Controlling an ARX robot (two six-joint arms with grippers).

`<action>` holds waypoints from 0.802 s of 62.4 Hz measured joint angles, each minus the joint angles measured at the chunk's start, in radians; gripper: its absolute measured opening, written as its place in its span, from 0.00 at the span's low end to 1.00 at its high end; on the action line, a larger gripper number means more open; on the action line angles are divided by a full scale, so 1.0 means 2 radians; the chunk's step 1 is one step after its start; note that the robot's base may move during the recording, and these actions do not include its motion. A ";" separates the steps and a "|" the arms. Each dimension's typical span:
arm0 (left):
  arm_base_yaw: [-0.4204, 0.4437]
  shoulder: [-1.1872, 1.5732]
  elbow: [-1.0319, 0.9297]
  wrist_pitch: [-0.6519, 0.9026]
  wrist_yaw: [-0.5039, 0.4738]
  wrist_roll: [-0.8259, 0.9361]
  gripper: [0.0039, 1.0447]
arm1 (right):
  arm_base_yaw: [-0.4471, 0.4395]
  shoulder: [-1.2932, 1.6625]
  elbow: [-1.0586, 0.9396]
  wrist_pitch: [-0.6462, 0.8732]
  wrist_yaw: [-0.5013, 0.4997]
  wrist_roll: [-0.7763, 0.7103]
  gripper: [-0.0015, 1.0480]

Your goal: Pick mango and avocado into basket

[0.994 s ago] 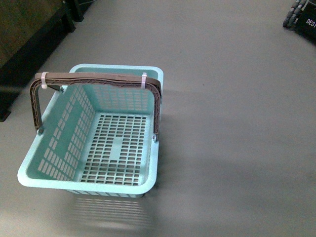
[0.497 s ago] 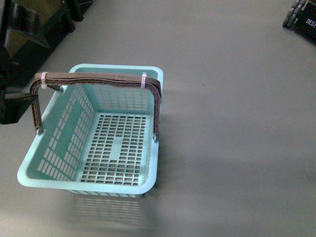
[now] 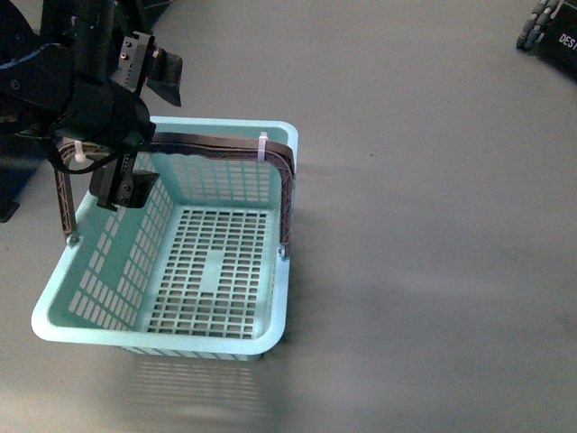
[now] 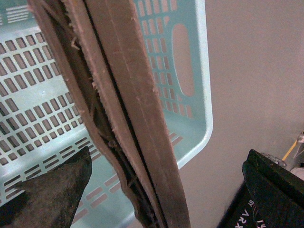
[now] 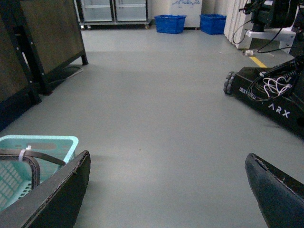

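Slots pierce the walls and floor of the light teal basket [image 3: 162,340], which sits on the grey floor [image 3: 433,271] with its inside bare. Brown handles [image 3: 216,144], bound with white ties [image 3: 263,146], stand raised over its far half. The left gripper [image 3: 142,133] hangs spread wide astride them at the far-left corner. The right gripper [image 5: 167,159] is also spread, grasping nothing. Blue crates [image 5: 170,23] sit far off.

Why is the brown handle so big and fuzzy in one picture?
Left wrist view: the handle is right by the camera, so it fills the frame, slightly soft. Front view: it looks small and sharp; striped shadow by the basket.
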 joint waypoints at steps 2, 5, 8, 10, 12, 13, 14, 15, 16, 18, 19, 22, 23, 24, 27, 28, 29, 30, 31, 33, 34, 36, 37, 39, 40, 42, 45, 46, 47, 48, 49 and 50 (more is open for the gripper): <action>0.000 0.008 0.010 -0.004 0.000 -0.001 0.92 | 0.000 0.000 0.000 0.000 0.000 0.000 0.92; -0.001 0.018 0.021 -0.009 0.000 0.000 0.92 | 0.000 0.000 0.000 0.000 0.000 0.000 0.92; -0.001 0.023 0.028 -0.010 -0.001 0.000 0.92 | 0.000 0.000 0.000 0.000 0.000 0.000 0.92; -0.001 0.026 0.031 -0.012 0.000 -0.001 0.92 | 0.000 0.000 0.000 0.000 0.000 0.000 0.92; -0.001 0.028 0.033 -0.013 -0.001 0.000 0.91 | 0.000 0.000 0.000 0.000 0.000 0.000 0.92; -0.001 0.030 0.035 -0.013 -0.001 0.000 0.89 | 0.000 0.000 0.000 0.000 0.000 0.000 0.92; -0.001 0.031 0.036 -0.013 -0.001 -0.001 0.87 | 0.000 0.000 0.000 0.000 0.000 0.000 0.92; -0.001 0.033 0.038 -0.014 -0.002 -0.001 0.83 | 0.000 0.000 0.000 0.000 0.000 0.000 0.92; -0.001 0.033 0.038 -0.015 -0.002 -0.001 0.82 | 0.000 0.000 0.000 0.000 0.000 0.000 0.92; -0.001 0.036 0.040 -0.016 -0.002 -0.001 0.77 | 0.000 0.000 0.000 0.000 0.000 0.000 0.92; -0.001 0.038 0.042 -0.016 -0.002 -0.001 0.73 | 0.000 0.000 0.000 0.000 0.000 0.000 0.92; -0.001 0.041 0.045 -0.019 -0.002 -0.001 0.66 | 0.000 0.000 0.000 0.000 0.000 0.000 0.92; -0.001 0.043 0.046 -0.021 -0.003 -0.001 0.63 | 0.000 0.000 0.000 0.000 0.000 0.000 0.92; -0.001 0.043 0.047 -0.022 -0.003 -0.001 0.61 | 0.000 0.000 0.000 0.000 0.000 0.000 0.92; -0.002 0.047 0.051 -0.028 -0.003 -0.001 0.53 | 0.000 0.000 0.000 0.000 0.000 0.000 0.92; -0.002 0.048 0.051 -0.029 -0.003 -0.001 0.51 | 0.000 0.000 0.000 0.000 0.000 0.000 0.92; -0.002 0.048 0.052 -0.031 -0.003 -0.001 0.47 | 0.000 0.000 0.000 0.000 0.000 0.000 0.92; -0.002 0.049 0.052 -0.032 -0.003 -0.002 0.46 | 0.000 0.000 0.000 0.000 0.000 0.000 0.92; -0.002 0.050 0.053 -0.033 -0.003 -0.002 0.42 | 0.000 0.000 0.000 0.000 0.000 0.000 0.92; -0.002 0.050 0.053 -0.033 -0.003 -0.004 0.37 | 0.000 0.000 0.000 0.000 0.000 0.000 0.92; -0.002 0.050 0.053 -0.033 -0.003 -0.005 0.35 | 0.000 0.000 0.000 0.000 0.000 0.000 0.92; -0.002 0.050 0.053 -0.032 -0.001 -0.008 0.30 | 0.000 0.000 0.000 0.000 0.000 0.000 0.92; -0.002 0.050 0.053 -0.031 -0.001 -0.011 0.27 | 0.000 0.000 0.000 0.000 0.000 0.000 0.92; -0.002 0.050 0.053 -0.031 0.002 -0.019 0.24 | 0.000 0.000 0.000 0.000 0.000 0.000 0.92; -0.002 0.050 0.053 -0.029 0.004 -0.024 0.22 | 0.000 0.000 0.000 0.000 0.000 0.000 0.92; -0.002 0.050 0.052 -0.026 0.010 -0.031 0.19 | 0.000 0.000 0.000 0.000 0.000 0.000 0.92; -0.001 0.043 0.045 -0.026 0.018 -0.028 0.17 | 0.000 0.000 0.000 0.000 0.000 0.000 0.92; -0.001 0.037 0.039 -0.026 0.019 -0.023 0.17 | 0.000 0.000 0.000 0.000 0.000 0.000 0.92; -0.001 0.033 0.034 -0.026 0.020 -0.023 0.17 | 0.000 0.000 0.000 0.000 0.000 0.000 0.92; -0.001 0.027 0.028 -0.026 0.021 -0.023 0.17 | 0.000 0.000 0.000 0.000 0.000 0.000 0.92; -0.001 0.020 0.022 -0.026 0.022 -0.025 0.17 | 0.000 0.000 0.000 0.000 0.000 0.000 0.92; 0.001 0.009 0.013 -0.026 0.023 -0.026 0.16 | 0.000 0.000 0.000 0.000 0.000 0.000 0.92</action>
